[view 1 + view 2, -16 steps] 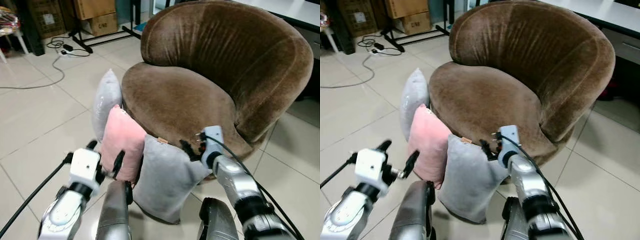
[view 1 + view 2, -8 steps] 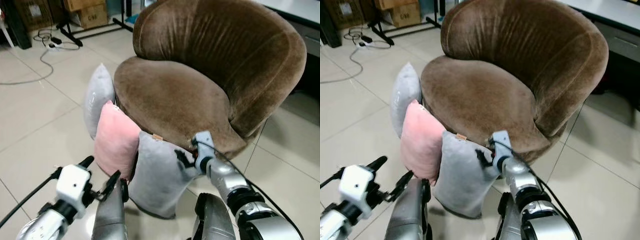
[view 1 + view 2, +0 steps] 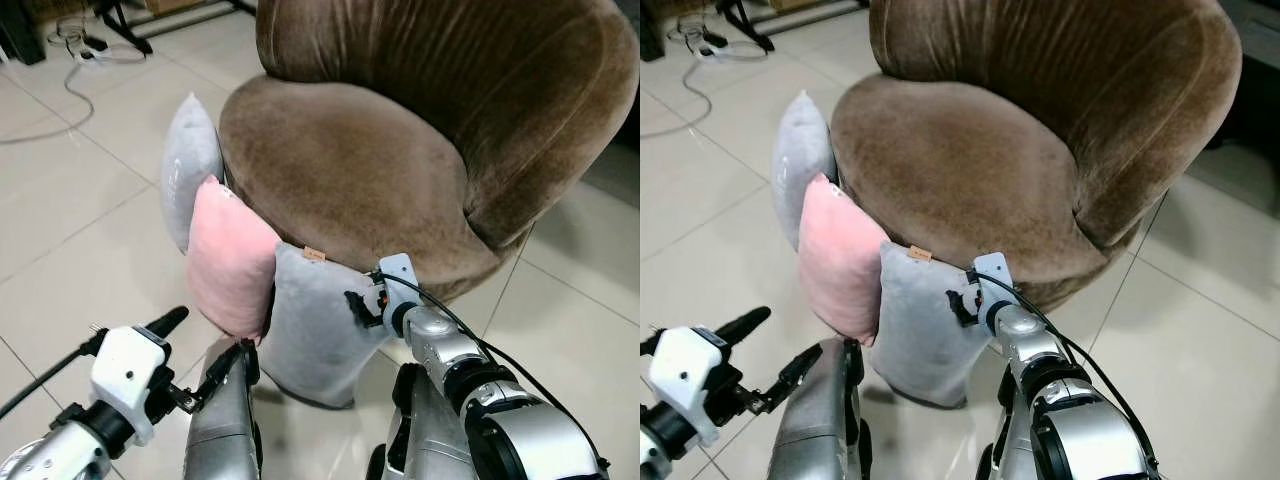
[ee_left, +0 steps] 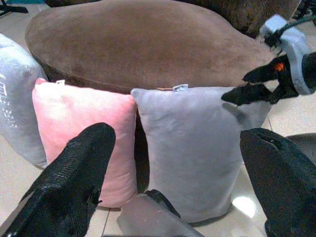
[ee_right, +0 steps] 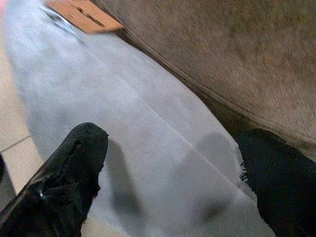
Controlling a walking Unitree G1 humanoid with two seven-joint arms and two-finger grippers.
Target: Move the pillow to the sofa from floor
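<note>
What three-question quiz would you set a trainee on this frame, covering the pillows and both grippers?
1. How many pillows lean against the brown sofa, and in what colours?
2. True or false: the right gripper is shut on the pink pillow.
3. Which pillow is the right gripper at? A) far grey pillow B) pink pillow C) near grey pillow

Key:
1. Three: grey, pink, grey, all standing on the floor.
2. False; its fingers are open at the near grey pillow's top edge, beside the sofa seat.
3. C. The left gripper is open, short of the pillows.
</note>
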